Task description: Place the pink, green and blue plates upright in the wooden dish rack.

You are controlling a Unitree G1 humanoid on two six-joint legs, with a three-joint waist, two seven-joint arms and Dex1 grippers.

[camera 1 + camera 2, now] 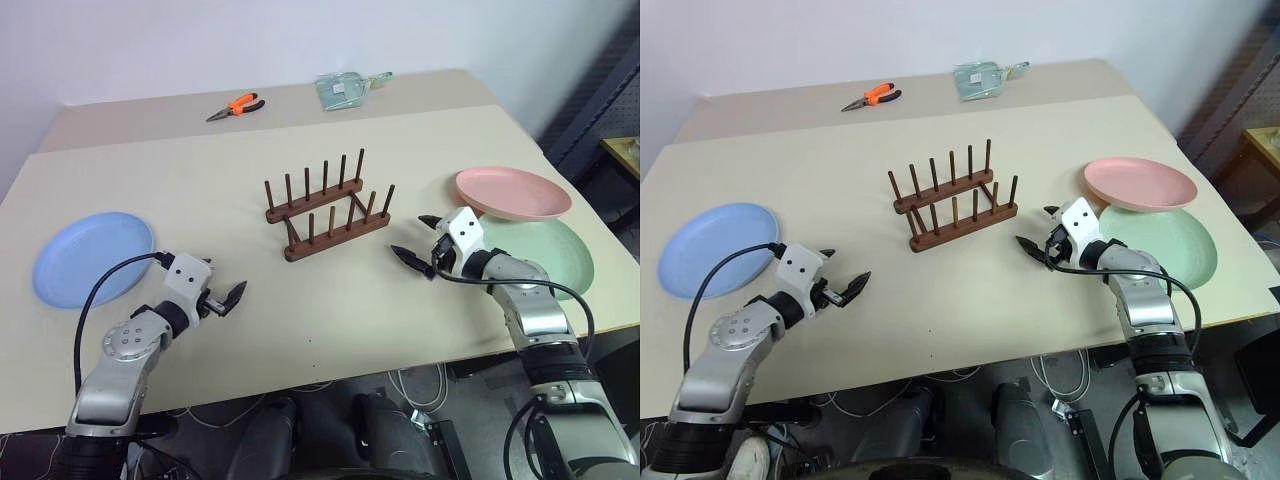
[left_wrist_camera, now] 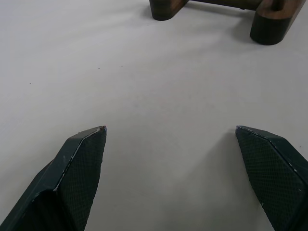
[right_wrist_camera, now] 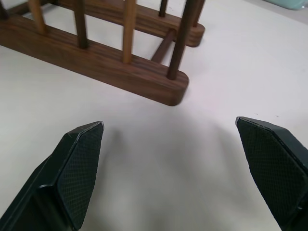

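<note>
The wooden dish rack (image 1: 325, 215) stands with bare pegs in the middle of the table. The blue plate (image 1: 92, 258) lies flat at the left. At the right the pink plate (image 1: 512, 193) lies flat, its near edge overlapping the far rim of the green plate (image 1: 555, 255). My left gripper (image 1: 222, 280) hovers open between the blue plate and the rack, with bare table between its fingers (image 2: 82, 163). My right gripper (image 1: 415, 238) is open just right of the rack's near end (image 3: 163, 86), pointing at it and holding nothing.
Orange-handled pliers (image 1: 238, 105) and a pale green packet (image 1: 345, 88) lie at the back of the table. The table's front edge (image 1: 330, 375) runs just below both arms. Dark furniture (image 1: 610, 110) stands off the right side.
</note>
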